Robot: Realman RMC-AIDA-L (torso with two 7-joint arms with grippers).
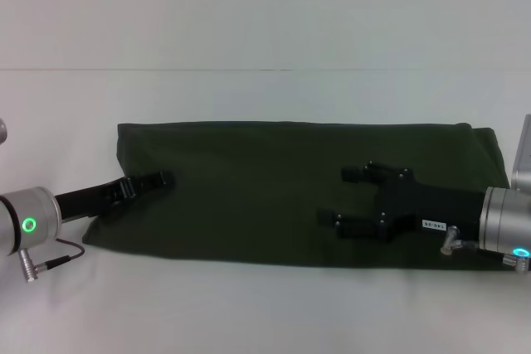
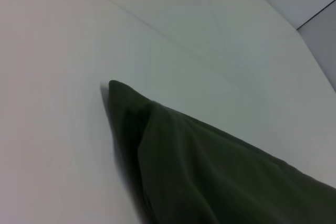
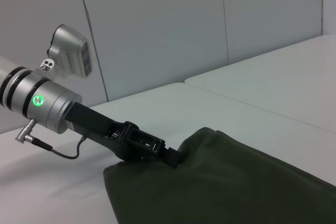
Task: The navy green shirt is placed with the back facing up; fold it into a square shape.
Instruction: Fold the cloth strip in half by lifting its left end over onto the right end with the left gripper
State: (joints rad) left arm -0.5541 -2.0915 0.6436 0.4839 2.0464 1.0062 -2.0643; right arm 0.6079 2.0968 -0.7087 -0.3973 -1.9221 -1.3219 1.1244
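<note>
The navy green shirt (image 1: pixel 274 192) lies flat mid-counter (image 1: pixel 265 304) as a long folded band, plain side up. Left hand (image 1: pixel 166 178) at approx. 9 o'clock w/ fingers pressed together, apparently pinching the shirt's cloth. Right hand (image 1: pixel 340 196) over the 3 o'clock half, fingers spread, pointing toward 9.

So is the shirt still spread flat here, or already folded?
Partly folded: the navy green shirt lies as a long band, no sleeves showing, not yet square. Left gripper and right gripper over it.
</note>
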